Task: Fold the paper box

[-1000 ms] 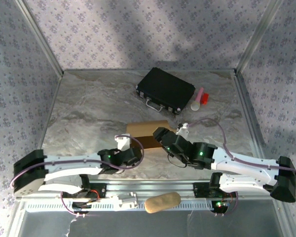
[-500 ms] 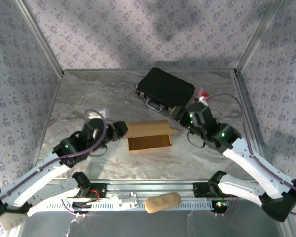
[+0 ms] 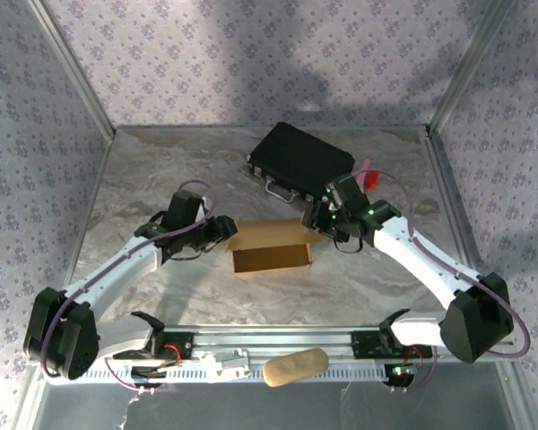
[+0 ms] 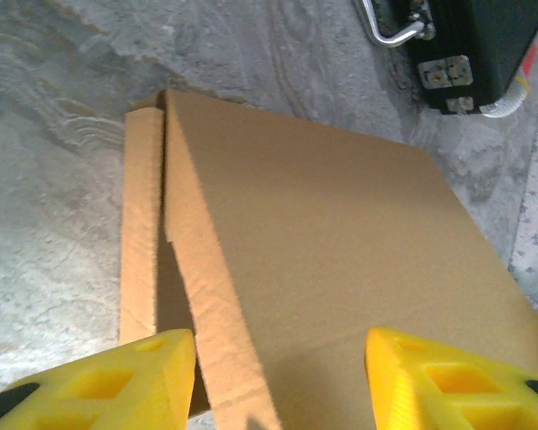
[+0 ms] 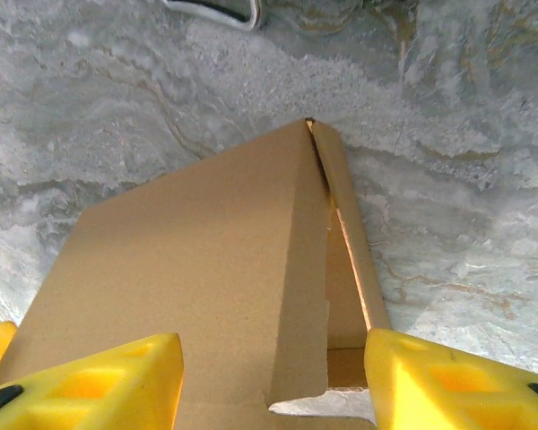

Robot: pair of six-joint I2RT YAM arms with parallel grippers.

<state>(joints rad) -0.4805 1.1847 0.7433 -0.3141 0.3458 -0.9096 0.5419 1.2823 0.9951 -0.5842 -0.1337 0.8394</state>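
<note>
Left hand (image 3: pixel 222 231), seen from above, sits at the left end of the paper box (image 3: pixel 271 248), its fingers pointing at the side flap there; from this height I cannot tell how wide they stand. Right hand (image 3: pixel 316 218) is at the opposite end, just beside the right flap. The paper box lies near the middle of the grey marbled tabletop (image 3: pixel 152 179), open side up, with a tan panel along its far edge. A black case (image 3: pixel 300 161) with metal trim lies farther back, apart from the box, and a small red thing (image 3: pixel 369 176) shows past the right arm.

From the left wrist, the left hand (image 4: pixel 282 354) is spread: its two yellow fingers (image 4: pixel 108 381) stand well apart at the bottom corners, above the box's broad tan panel (image 4: pixel 332 242), with nothing pinched between them. A narrow flap runs beside that panel on its left. The case's corner and metal handle (image 4: pixel 390 31) show at the top right.

From the right wrist, the right hand (image 5: pixel 273 358) is likewise spread, yellow fingers (image 5: pixel 457 381) wide apart over the box (image 5: pixel 188 260), clamping nothing. The panel rises toward a corner, with a slim flap along its right edge and marbled tabletop beyond.
</note>
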